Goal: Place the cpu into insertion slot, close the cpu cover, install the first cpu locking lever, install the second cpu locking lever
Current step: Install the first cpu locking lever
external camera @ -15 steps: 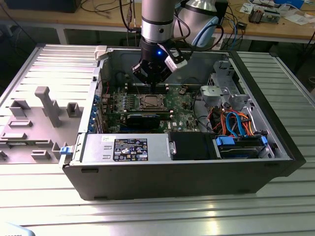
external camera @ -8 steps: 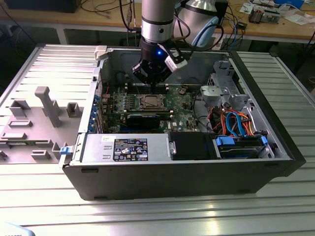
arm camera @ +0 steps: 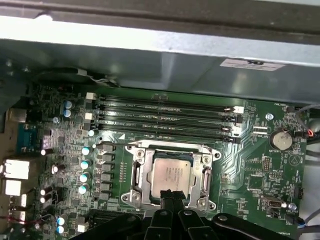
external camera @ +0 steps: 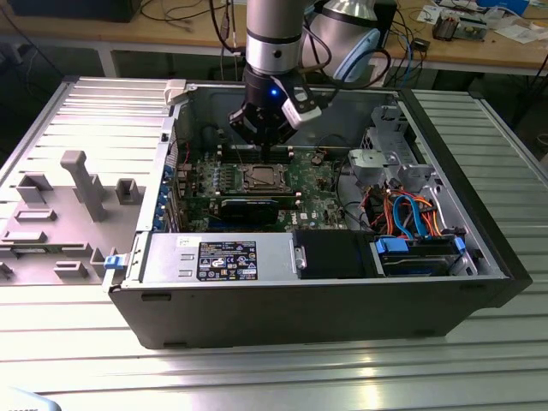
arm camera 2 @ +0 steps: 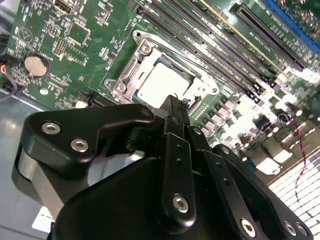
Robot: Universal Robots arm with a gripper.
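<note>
Exterior view, from its left to its right: grey ribbed surface (external camera: 77, 282) with a grey moulded fixture (external camera: 81, 184), then the open computer case (external camera: 317, 304), green motherboard (external camera: 321, 201) inside, drive bays with blue and orange cables (external camera: 411, 218) at the view's right. The arm comes down from above over the board, gripper (external camera: 263, 147) just above the socket area.

The cpu (arm camera: 172, 174) sits flat in the insertion slot (arm camera: 136, 199), silver top showing. The cpu cover (arm camera: 202, 161) frames it, lying down around the chip in both wrist views. Placement and cover steps look done; whether either locking lever is latched cannot be told.

The jaws are together, holding nothing, tips forming one narrow black point (arm camera 2: 172, 104). In the first wrist view that point lies just at the near edge of the cpu, over the socket frame; touching or just above, cannot tell.

Judgement: step in hand is lever work. Doing it well means pushing with the closed tip on the lever wire only, staying off the chip top and the memory slots (arm camera: 165, 117) beside the socket.
</note>
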